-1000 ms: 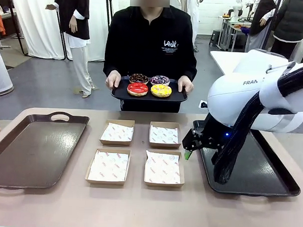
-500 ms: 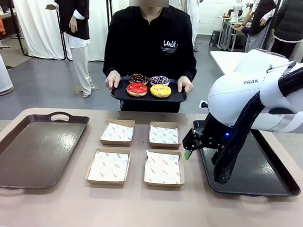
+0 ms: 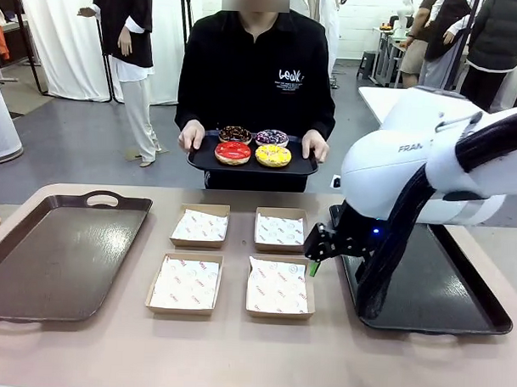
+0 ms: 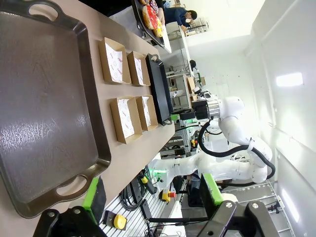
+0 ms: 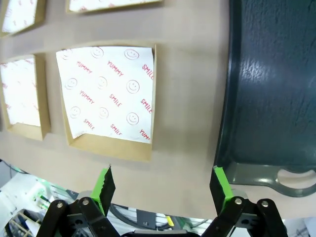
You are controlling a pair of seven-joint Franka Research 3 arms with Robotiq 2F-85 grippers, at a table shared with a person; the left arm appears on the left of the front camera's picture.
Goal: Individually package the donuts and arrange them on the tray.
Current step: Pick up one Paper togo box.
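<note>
A person across the table holds a black serving tray [image 3: 204, 162] in both hands, above the table's far edge. On it lie the four donuts: dark chocolate [image 3: 235, 133], sprinkled [image 3: 272, 137], red [image 3: 233, 152] and yellow [image 3: 273, 155]. My right gripper [image 3: 314, 263] hangs low between the near right box [image 3: 277, 287] and the right tray [image 3: 442, 293]. In the right wrist view that gripper [image 5: 163, 185] is open and empty, above the bare table beside a paper-lined box [image 5: 108, 98]. My left gripper [image 4: 153, 195] is open and empty, off the near end of the left tray [image 4: 49, 113].
Four shallow cardboard boxes lined with printed paper stand in two rows mid-table, such as the far left one [image 3: 200, 226]. A dark handled tray [image 3: 61, 254] lies on the left. The right arm's white body [image 3: 412, 165] looms over the right tray.
My right arm has shifted left, bringing its gripper closer to the near right box. The person's tray of donuts has barely moved.
</note>
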